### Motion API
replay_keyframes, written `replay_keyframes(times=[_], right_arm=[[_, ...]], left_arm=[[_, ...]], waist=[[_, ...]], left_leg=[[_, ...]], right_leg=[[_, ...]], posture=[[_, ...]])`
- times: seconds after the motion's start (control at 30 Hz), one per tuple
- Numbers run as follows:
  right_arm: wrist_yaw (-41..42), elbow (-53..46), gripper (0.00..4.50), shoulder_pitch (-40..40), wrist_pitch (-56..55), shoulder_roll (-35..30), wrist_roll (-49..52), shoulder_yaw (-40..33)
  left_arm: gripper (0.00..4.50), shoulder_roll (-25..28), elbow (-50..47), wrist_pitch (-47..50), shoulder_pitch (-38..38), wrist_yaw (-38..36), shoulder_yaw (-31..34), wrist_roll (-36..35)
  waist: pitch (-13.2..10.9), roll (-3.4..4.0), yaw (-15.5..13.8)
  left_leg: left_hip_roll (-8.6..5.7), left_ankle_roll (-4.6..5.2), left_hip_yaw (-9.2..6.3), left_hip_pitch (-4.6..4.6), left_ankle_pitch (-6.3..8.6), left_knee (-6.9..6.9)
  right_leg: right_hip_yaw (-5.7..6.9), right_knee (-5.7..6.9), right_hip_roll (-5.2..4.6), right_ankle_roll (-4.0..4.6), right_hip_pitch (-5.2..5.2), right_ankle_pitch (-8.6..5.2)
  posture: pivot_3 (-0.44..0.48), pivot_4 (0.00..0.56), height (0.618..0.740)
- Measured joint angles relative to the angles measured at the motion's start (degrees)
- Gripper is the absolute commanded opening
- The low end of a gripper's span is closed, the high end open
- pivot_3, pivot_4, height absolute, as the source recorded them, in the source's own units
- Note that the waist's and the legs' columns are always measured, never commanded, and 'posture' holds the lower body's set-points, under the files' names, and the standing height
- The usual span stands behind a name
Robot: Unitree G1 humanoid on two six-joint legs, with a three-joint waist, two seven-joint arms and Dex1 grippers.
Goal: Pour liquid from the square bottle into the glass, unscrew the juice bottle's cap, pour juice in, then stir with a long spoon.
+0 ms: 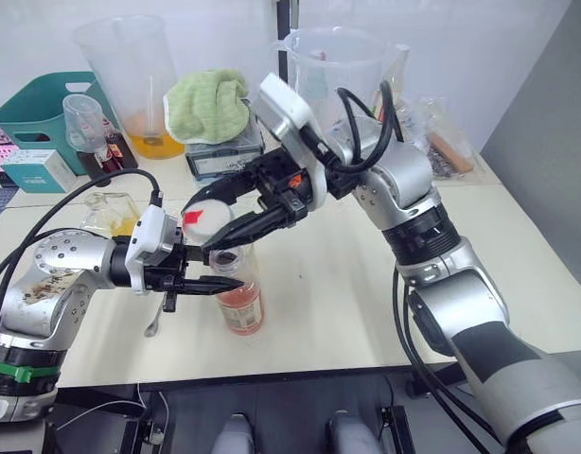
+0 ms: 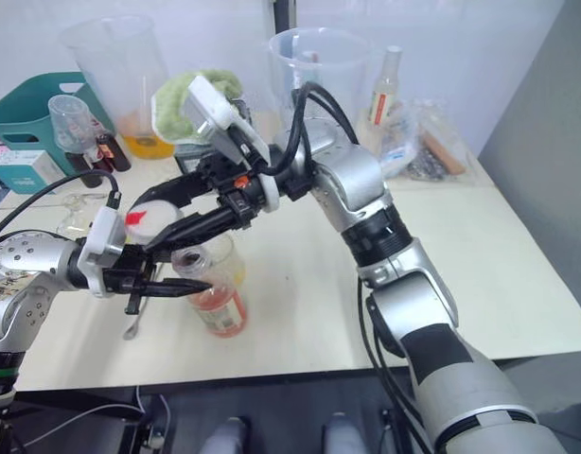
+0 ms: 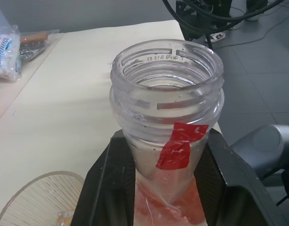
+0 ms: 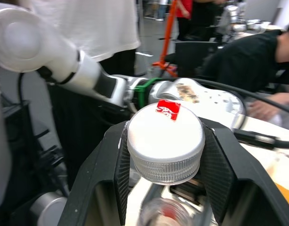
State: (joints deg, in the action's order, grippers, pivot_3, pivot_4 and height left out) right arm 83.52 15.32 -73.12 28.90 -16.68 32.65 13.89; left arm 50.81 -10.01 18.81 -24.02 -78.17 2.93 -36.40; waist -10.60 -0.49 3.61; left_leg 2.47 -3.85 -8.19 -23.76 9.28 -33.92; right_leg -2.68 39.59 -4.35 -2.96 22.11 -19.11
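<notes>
My left gripper is shut on the neck of the juice bottle, which stands upright on the table with pinkish-orange liquid low inside. Its mouth is open. Just above it, my right gripper is shut on the cap, white with a red mark, lifted clear of the bottle. The glass stands right behind the bottle with some yellow liquid in it. The square bottle sits at the table's left, behind my left arm. The long spoon lies on the table under my left gripper, partly hidden.
Two big clear pitchers stand at the back, with a green cloth on a box between them. A teal bin and small boxes are at the back left, plastic bags at the back right.
</notes>
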Motion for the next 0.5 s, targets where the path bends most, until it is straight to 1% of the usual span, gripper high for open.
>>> replay_keyframes(times=[0.1,0.2,0.27,0.3,0.33,0.47,0.5], right_arm=[[-4.9,-4.0,1.72,4.7,3.0,-4.7,0.0,-3.7],[-11.3,-10.9,1.72,12.3,6.3,-10.6,-0.7,-7.0],[-15.0,-14.2,1.72,16.7,7.8,-13.1,-1.5,-8.4],[-17.8,-16.8,1.72,19.6,8.7,-14.3,-2.3,-9.6],[-23.4,-20.9,1.72,25.7,10.5,-16.0,-3.7,-11.9],[-37.2,-25.3,1.72,39.7,12.7,-16.0,-9.1,-15.2],[-39.0,-25.7,1.72,41.4,12.8,-15.6,-9.8,-15.4]], left_arm=[[1.27,-0.2,0.1,0.0,-0.1,0.0,0.0,0.1],[1.27,-0.5,0.4,0.1,-0.2,0.0,0.0,0.2],[1.27,-0.7,0.5,0.2,-0.2,-0.1,0.0,0.2],[1.27,-0.8,0.5,0.2,-0.4,0.0,0.0,0.2],[1.27,-0.9,0.5,0.2,-0.1,0.0,0.1,0.2],[1.27,-1.0,0.5,0.2,0.1,0.2,0.5,0.2],[1.27,-1.0,0.4,0.3,0.2,0.2,0.6,0.2]], waist=[[0.0,-0.01,0.0],[0.0,0.00,0.0],[0.0,0.00,0.0],[0.0,-0.02,-0.1],[0.1,-0.05,-0.4],[0.1,-0.04,-0.5],[0.1,-0.04,-0.3]], left_leg=[[0.00,0.00,0.02,-0.01,0.00,0.02],[0.00,0.01,0.07,-0.01,0.01,0.04],[0.00,0.01,0.11,-0.01,0.01,0.03],[0.01,0.02,0.12,0.00,0.01,0.03],[0.01,0.02,0.13,-0.01,0.01,0.01],[0.01,0.03,0.46,0.01,0.01,0.02],[0.01,0.03,0.49,0.05,0.01,0.03]], right_leg=[[-0.02,-0.06,0.00,0.00,0.01,0.00],[-0.04,-0.08,-0.01,0.00,0.02,0.00],[-0.06,-0.10,-0.01,0.00,0.02,0.00],[-0.07,-0.09,-0.01,0.00,-0.01,0.00],[-0.06,-0.12,-0.02,0.00,-0.06,0.00],[-0.33,-0.15,-0.02,0.03,0.03,0.01],[-0.39,-0.13,-0.02,0.03,0.03,0.01]], posture=[[0.000,0.150,0.740],[0.000,0.150,0.740],[0.000,0.150,0.740],[0.000,0.150,0.740],[0.000,0.150,0.740],[0.000,0.150,0.740],[0.000,0.150,0.740]])
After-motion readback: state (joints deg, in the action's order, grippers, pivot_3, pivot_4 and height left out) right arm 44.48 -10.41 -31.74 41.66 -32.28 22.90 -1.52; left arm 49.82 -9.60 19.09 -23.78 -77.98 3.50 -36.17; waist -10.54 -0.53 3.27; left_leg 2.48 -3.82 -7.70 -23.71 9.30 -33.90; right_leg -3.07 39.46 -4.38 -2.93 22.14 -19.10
